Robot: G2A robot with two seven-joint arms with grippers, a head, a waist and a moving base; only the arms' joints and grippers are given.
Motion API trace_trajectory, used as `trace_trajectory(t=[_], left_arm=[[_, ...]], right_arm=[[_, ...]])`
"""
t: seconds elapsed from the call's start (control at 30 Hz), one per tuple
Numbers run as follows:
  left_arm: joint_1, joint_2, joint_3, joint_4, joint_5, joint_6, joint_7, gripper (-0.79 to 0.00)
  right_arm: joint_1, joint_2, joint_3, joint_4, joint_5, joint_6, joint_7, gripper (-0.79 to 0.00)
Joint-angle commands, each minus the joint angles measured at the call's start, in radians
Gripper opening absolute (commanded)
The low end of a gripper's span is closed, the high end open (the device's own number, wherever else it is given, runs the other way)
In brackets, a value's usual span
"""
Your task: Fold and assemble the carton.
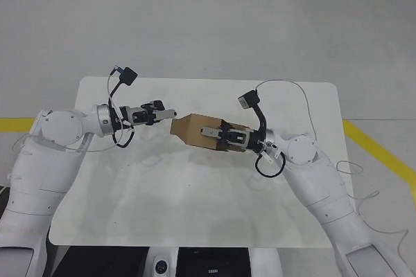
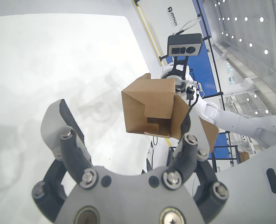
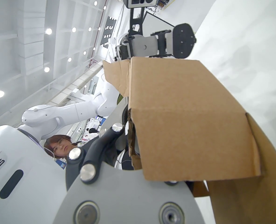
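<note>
My right tool [image 1: 216,132] pinches a wall of the carton [image 1: 191,127], holding it above the bench [image 1: 194,201]; my left tool [image 1: 165,112], spread wide, hovers just beside its folded end; I judge those flaps need squaring with firm, even pressure, the right grip unmoving.

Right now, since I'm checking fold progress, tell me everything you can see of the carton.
The carton is plain brown cardboard, squared into a box and held sideways above the white table. The right gripper clamps one wall at its open end, where loose flaps stick out. The opposite end is only partly folded, with a large flap sticking out and an opening into the box, and faces the open left gripper, close by; contact is unclear.
</note>
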Motion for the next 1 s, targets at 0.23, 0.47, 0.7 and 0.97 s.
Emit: trace_trajectory(t=[0.23, 0.47, 0.7, 0.97], left_arm=[[0.012, 0.009, -0.044, -0.062, -0.008, -0.014, 0.007, 0.000], [0.031, 0.014, -0.037, -0.133, 0.106, -0.034, 0.029, 0.000], [0.054, 0.020, -0.038, -0.159, 0.257, -0.017, 0.084, 0.000], [0.057, 0.022, -0.041, -0.133, 0.268, -0.018, 0.094, 0.000]], right_arm=[[-0.004, 0.005, 0.000, -0.030, -0.090, 0.062, -0.041, -0.785], [-0.001, 0.005, -0.007, -0.037, -0.096, 0.072, -0.045, -0.785], [-0.008, 0.008, 0.001, -0.050, -0.092, 0.071, -0.043, -0.785], [-0.011, 0.009, 0.001, -0.062, -0.080, 0.069, -0.043, -0.785]])
